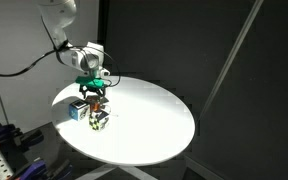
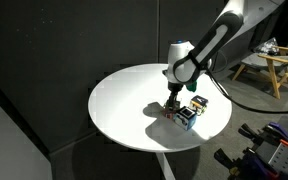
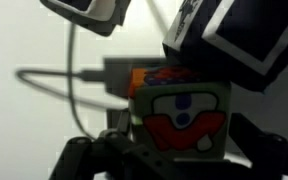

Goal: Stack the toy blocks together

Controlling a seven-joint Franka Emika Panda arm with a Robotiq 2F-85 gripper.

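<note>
My gripper (image 1: 93, 90) is open over the orange-red toy block (image 1: 96, 101), seen from the other side in an exterior view (image 2: 172, 108). In the wrist view this block (image 3: 180, 118) fills the centre, showing a red and white picture face between my dark fingers (image 3: 164, 165). My gripper is low over the round white table (image 1: 154, 120). The blue and white block (image 1: 76, 110) stands to one side of it, also in an exterior view (image 2: 187, 118). The block with green and dark marks (image 1: 100, 120) stands close by, also in an exterior view (image 2: 197, 104).
The blocks sit near one edge of the round table (image 2: 124, 100), with dark curtains behind. A wooden armchair (image 2: 274, 65) stands beyond the table. A cable (image 3: 74, 75) crosses the wrist view.
</note>
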